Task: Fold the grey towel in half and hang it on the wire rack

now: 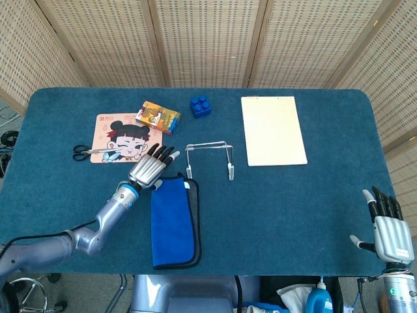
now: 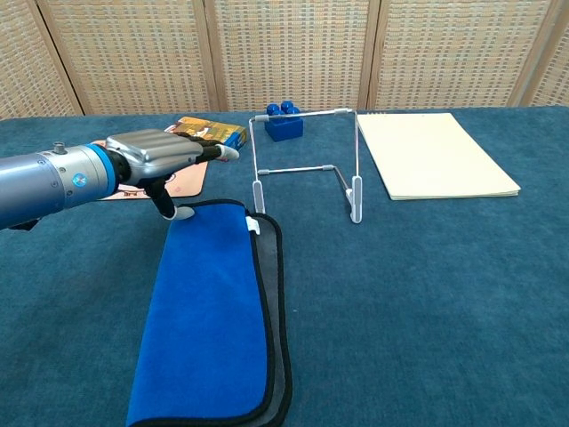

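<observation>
The towel (image 1: 174, 222) is seen lying folded lengthwise on the table (image 1: 293, 208), blue face up with a grey, black-edged layer showing along its right side, its far end just short of the wire rack (image 1: 208, 158). The left hand (image 1: 148, 169) is held over the towel's far left corner with fingers spread and nothing grasped, the thumb tip at or near the cloth; the right hand (image 1: 389, 229) is parked well apart, also empty. The cloth is judged light, limp and likely to unfold when lifted, so both layers are best pinched together at the far edge.
</observation>
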Controlling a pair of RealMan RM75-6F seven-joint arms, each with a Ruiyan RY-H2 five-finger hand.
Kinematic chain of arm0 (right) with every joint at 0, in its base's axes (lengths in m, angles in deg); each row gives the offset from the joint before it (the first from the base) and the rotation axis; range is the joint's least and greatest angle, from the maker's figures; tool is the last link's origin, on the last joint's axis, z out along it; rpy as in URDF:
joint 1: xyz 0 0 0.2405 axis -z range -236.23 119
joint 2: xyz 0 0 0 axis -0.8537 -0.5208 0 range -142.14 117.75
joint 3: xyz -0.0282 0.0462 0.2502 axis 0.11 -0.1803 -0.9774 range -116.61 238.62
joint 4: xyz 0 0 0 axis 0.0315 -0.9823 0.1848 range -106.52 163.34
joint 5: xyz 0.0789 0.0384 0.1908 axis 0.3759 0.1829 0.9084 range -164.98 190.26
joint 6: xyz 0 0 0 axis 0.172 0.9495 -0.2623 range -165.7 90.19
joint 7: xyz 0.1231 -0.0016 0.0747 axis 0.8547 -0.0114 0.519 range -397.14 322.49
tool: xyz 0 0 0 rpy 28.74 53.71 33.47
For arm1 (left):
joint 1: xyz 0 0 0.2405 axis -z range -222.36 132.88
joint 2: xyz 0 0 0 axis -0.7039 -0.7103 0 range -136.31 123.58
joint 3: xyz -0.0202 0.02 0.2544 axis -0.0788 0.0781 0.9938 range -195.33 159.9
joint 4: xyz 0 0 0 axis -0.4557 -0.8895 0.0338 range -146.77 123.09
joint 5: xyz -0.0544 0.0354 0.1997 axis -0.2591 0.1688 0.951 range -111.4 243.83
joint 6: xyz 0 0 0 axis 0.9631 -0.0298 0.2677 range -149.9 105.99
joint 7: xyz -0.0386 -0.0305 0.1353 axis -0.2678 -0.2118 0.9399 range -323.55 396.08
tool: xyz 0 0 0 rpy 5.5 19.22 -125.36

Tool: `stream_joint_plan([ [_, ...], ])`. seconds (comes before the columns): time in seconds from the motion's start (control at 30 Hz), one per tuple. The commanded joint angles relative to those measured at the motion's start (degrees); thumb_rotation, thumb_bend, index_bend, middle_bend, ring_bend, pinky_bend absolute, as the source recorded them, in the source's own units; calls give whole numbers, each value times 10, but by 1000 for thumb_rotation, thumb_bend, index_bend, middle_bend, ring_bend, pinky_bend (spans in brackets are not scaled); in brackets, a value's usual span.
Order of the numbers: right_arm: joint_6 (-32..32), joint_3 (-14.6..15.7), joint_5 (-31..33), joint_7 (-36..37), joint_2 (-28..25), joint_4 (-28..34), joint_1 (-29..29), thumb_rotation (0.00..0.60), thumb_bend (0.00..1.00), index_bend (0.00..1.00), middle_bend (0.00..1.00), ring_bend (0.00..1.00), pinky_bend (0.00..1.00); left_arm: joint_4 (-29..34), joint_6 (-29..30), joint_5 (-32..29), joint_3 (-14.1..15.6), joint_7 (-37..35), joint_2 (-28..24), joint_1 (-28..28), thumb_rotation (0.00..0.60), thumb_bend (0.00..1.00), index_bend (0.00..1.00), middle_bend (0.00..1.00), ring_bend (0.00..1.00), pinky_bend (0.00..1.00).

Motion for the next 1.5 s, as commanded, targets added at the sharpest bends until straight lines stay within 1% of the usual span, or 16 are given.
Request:
stream_joint_plan([
  [0.03,1,-1,0,2,-1,0,0,600,0,0,0,0,0,9,8,-6,-7,-6,-8,-7,600,353,0,0,0,0],
  [0.13,2,-1,0,5,-2,1,1,600,0,0,0,0,0,27,9,-19,-12,-8,-25,-13,600,350,6,0,0,0],
  [0.2,3,-1,-1,6,-3,1,2,600,0,0,0,0,0,39,8,-29,-12,-5,-35,-16,599,349,120,0,0,0],
  [0.23,3,-1,-1,7,-3,1,2,600,0,0,0,0,0,49,5,-40,-12,0,-43,-18,592,349,215,0,0,0],
  [0.27,3,0,-1,7,-3,1,2,600,0,0,0,0,0,59,-1,-54,-10,9,-52,-19,583,349,276,0,0,0],
  [0.3,3,0,-2,8,-4,2,2,600,0,0,0,0,0,72,-8,-74,-9,20,-61,-19,561,348,317,0,0,0],
  [0.47,5,2,-9,4,-3,5,2,600,0,0,0,0,0,100,-24,-142,-7,45,-71,-12,442,348,330,0,0,0],
  [0.57,7,3,-11,3,-4,7,2,600,0,0,0,0,0,102,-26,-185,-7,65,-65,0,420,346,335,0,0,0],
  [0.77,7,2,-9,5,-5,7,3,600,0,0,0,0,0,98,-12,-257,-6,99,-49,19,410,348,343,0,0,0],
  [0.93,5,2,-7,5,-5,6,2,600,0,0,0,0,0,86,-3,-295,0,115,-28,29,400,349,358,0,0,0],
  [1.23,3,1,-5,6,-4,5,1,600,0,0,0,0,0,79,9,-308,5,121,-12,36,406,345,364,0,0,0],
  [1.5,2,1,-4,7,-4,4,1,600,0,0,0,0,0,78,4,-315,6,115,-8,37,415,349,382,0,0,0],
])
